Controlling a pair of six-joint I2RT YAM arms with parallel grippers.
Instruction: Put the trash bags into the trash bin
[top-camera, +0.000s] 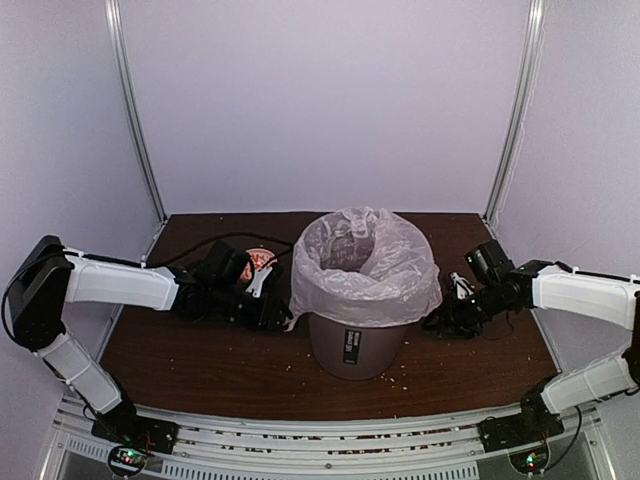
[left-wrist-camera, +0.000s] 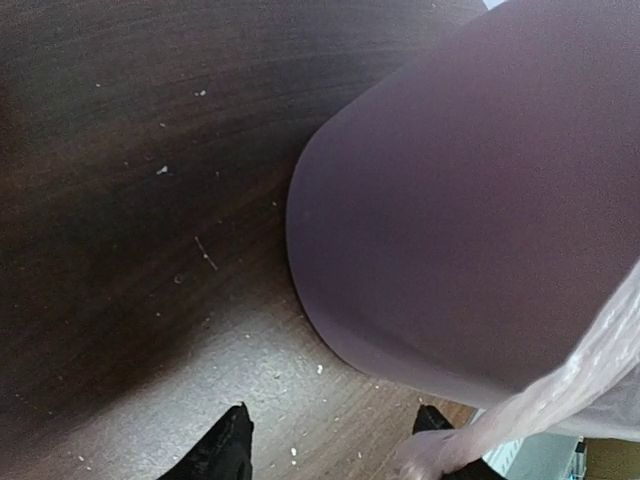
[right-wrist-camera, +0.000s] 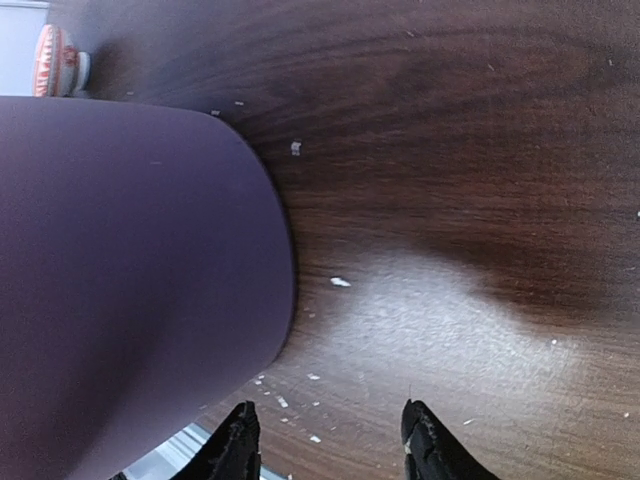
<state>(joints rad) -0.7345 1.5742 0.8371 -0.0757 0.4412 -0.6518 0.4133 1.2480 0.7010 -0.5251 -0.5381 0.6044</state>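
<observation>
Trash bag (top-camera: 365, 262) is draped over the rim of the upright trash bin (top-camera: 352, 348), which stands between the 2 grippers - each is low beside its wall, about equally near. Left gripper (left-wrist-camera: 335, 445) has its fingers apart with the bag's hem seemingly brushing 1 fingertip, not pinched - right gripper (right-wrist-camera: 330, 440) is spread too, holding nothing.

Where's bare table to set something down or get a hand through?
Free: table strip in front of the trash bin, to the near edge; back-right corner behind the right gripper. Crowded: left of the bin, where left gripper, red bowl and cable cluster.
</observation>
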